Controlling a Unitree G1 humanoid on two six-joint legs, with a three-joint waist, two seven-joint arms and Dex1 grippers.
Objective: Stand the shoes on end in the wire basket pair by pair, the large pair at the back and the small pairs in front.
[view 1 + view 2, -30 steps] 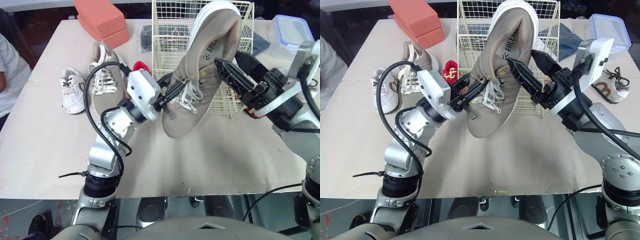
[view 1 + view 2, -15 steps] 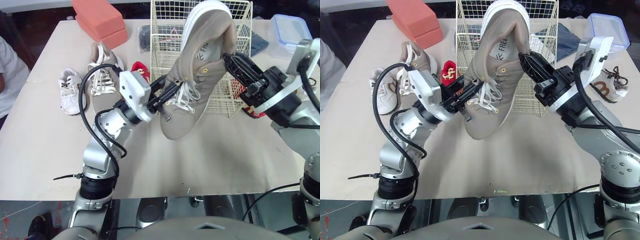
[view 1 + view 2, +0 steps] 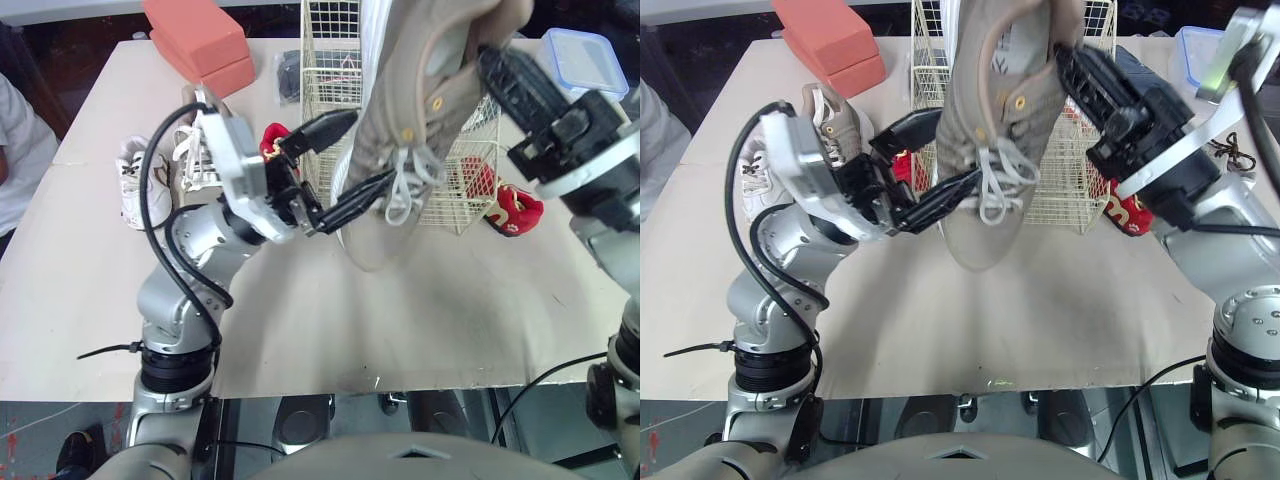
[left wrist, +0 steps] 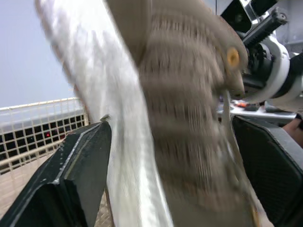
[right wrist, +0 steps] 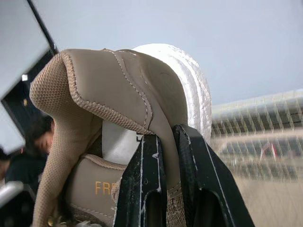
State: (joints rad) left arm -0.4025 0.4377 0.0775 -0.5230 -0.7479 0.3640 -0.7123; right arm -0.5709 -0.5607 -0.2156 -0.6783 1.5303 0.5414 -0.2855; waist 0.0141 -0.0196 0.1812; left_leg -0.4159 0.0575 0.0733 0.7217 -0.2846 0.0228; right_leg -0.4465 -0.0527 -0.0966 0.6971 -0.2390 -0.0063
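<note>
Currently, large tan mesh sneaker with white sole (image 3: 990,150): heel collar clamped in right tool (image 5: 165,142), hanging toe-down above counter (image 3: 1040,300). Left tool (image 3: 958,148): fingers spread wide, straddling its forefoot; cream wire basket (image 3: 1080,190) just beyond both tools.

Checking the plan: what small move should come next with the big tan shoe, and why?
Probably carry the large tan shoe back over the wire basket. The right gripper pinches its heel collar, it hangs toe-down, not yet in the basket, and the open left gripper straddles it.
</note>
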